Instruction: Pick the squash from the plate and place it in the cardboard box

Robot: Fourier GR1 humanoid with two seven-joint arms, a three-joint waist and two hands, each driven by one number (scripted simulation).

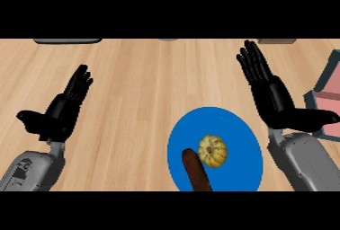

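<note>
One camera only, up at head height, looking steeply down and forward over the wooden tabletop [146, 81], fairly close in.

Bright even light, no glare; faint soft shadows, plate [216, 123] stretched tall

We note a bright blue plate [225, 130] carrying a pale yellow squash [213, 151] with darker ribbed stripes, beside a dark reddish-brown oblong item [196, 173]. Our hands, left [58, 113] and right [275, 96], are black on grey forearms [306, 162]. The counter [153, 81] is light wood grain; the box [327, 96] shows pink inside teal-grey walls.
</note>
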